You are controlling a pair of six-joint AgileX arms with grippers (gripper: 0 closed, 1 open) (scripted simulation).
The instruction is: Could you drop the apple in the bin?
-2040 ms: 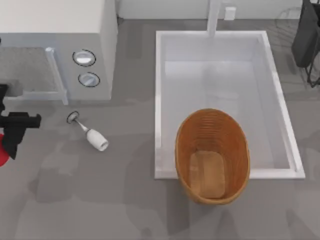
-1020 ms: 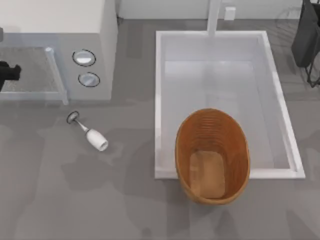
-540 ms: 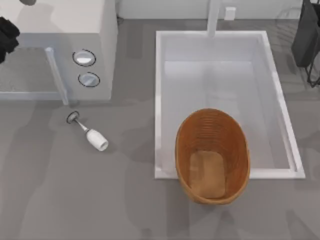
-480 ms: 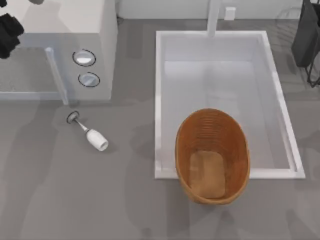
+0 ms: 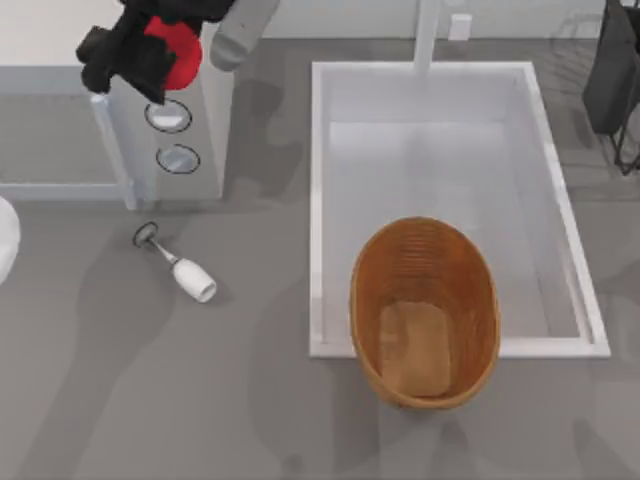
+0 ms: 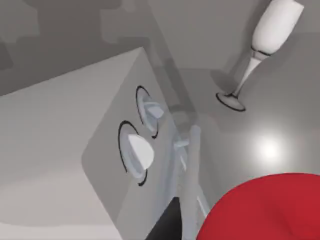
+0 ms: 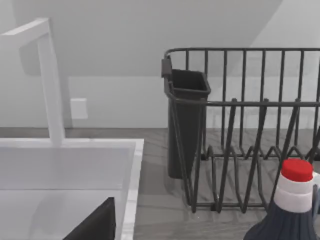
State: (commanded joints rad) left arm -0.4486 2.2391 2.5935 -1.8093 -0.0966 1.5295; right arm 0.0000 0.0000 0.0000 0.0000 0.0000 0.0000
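Left gripper high at the table's far left, fingers clamped on the apple.

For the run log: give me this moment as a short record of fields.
apple: red, held by the left tool above the white appliance at the table's far left
bin: wicker, nothing inside, near end of the sink basin
wine glass: lying on its side on the counter
right tool: near the dish rack
task: apple not yet in bin

Red apple; orange-brown bin (ribbed weave); white glass.
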